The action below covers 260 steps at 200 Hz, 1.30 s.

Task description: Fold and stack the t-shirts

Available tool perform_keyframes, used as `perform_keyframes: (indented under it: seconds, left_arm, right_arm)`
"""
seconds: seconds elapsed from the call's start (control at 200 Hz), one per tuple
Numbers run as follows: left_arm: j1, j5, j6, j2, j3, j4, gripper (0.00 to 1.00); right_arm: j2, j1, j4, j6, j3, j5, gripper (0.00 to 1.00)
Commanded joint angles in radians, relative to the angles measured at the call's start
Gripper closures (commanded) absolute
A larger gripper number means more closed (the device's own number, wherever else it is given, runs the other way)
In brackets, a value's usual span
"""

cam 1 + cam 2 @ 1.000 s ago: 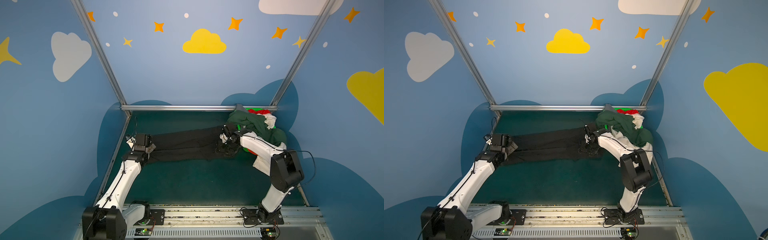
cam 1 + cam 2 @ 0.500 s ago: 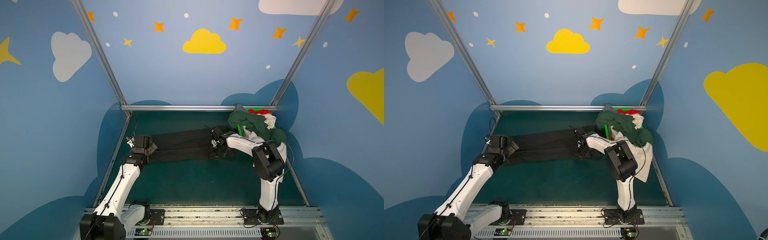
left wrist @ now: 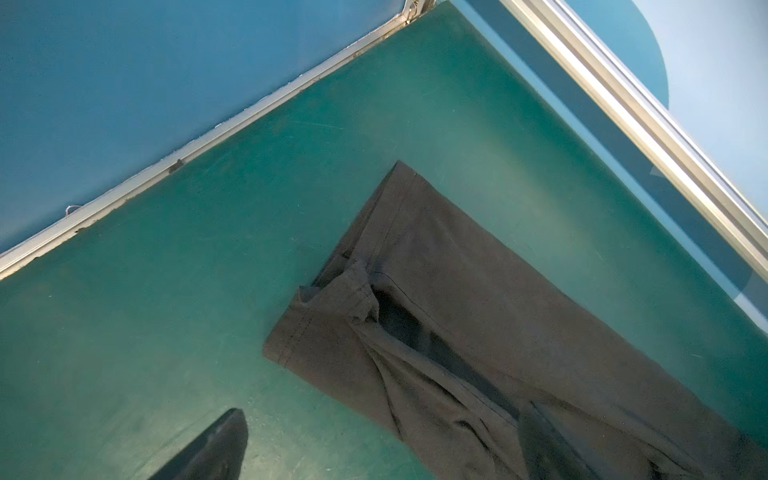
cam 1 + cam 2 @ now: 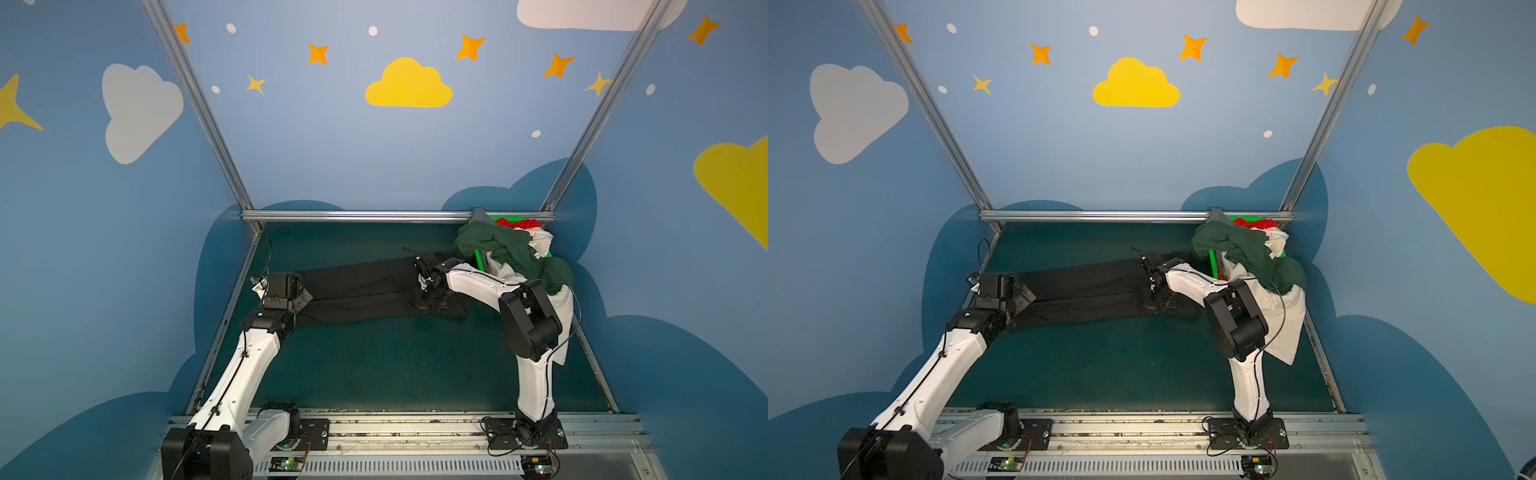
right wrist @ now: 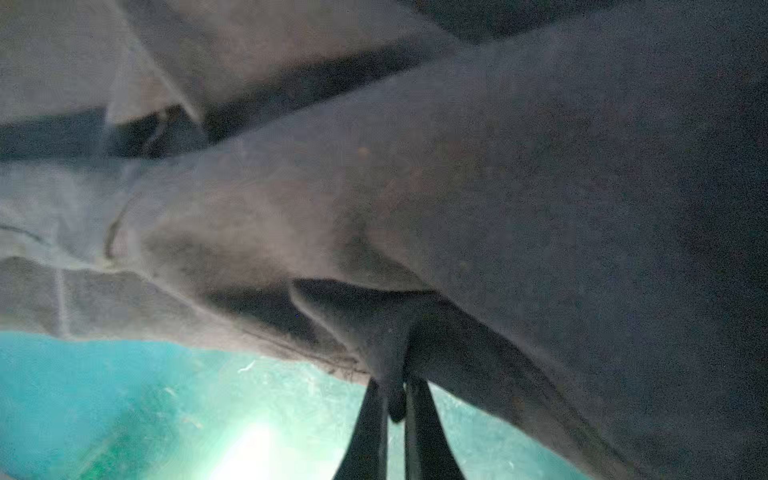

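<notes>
The black t-shirt (image 4: 365, 286) lies in a long folded strip across the back of the green table (image 4: 374, 365). The right gripper (image 5: 395, 386) is pinched tight on a fold at its edge. The left gripper (image 4: 302, 293) hangs spread wide over the other end. The dark green t-shirt (image 4: 498, 249) is heaped back right.

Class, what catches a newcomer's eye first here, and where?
A black t-shirt, folded into a long strip, stretches across the green mat. The right gripper pinches it near its right end; the left gripper hangs open at the other. A heap of dark green, white and red shirts fills the far right corner.
</notes>
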Motion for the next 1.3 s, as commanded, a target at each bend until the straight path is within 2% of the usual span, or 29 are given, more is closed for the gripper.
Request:
perform_keyframes:
  seconds: [0.0,0.055,0.305,0.571,0.711,0.771,0.816,1.016,1.151,1.236,1.296]
  left_arm:
    - [0.013,-0.018,0.009,-0.006,-0.022,0.028,0.0]
    - [0.02,-0.004,0.006,-0.006,-0.034,0.047,0.0]
    - [0.031,0.005,0.001,0.017,-0.028,0.04,0.0]
    - [0.034,0.023,-0.001,0.045,-0.027,0.046,0.0]
    - [0.039,0.039,0.0,0.076,-0.011,0.05,0.0]
    - [0.041,0.057,0.0,0.095,-0.002,0.049,0.0]
    - [0.04,0.069,0.0,0.109,0.01,0.043,0.0]
    - [0.041,0.091,0.009,0.134,0.038,0.02,0.0]
    - [0.04,0.092,0.008,0.124,0.031,0.024,0.0]
    - [0.041,0.089,0.007,0.116,0.03,0.021,0.0]
    - [0.041,0.088,0.008,0.113,0.027,0.025,0.0]
  right_arm:
    - [-0.011,0.011,-0.035,-0.004,0.034,0.04,0.97]
    - [0.006,0.009,-0.056,-0.014,0.073,0.056,1.0]
    - [0.075,0.011,-0.138,-0.075,0.245,0.127,1.0]
    - [0.207,0.011,-0.277,-0.127,0.46,0.138,1.0]
    - [0.205,0.01,-0.255,-0.126,0.443,0.125,0.99]
    - [0.215,0.009,-0.267,-0.132,0.462,0.12,0.96]
    - [0.224,0.009,-0.286,-0.138,0.488,0.127,0.89]
    - [0.209,0.009,-0.296,-0.156,0.502,0.169,0.87]
    - [0.212,0.008,-0.298,-0.157,0.508,0.156,0.88]
    - [0.214,0.008,-0.299,-0.154,0.503,0.131,0.86]
    - [0.21,0.009,-0.291,-0.15,0.493,0.118,0.81]
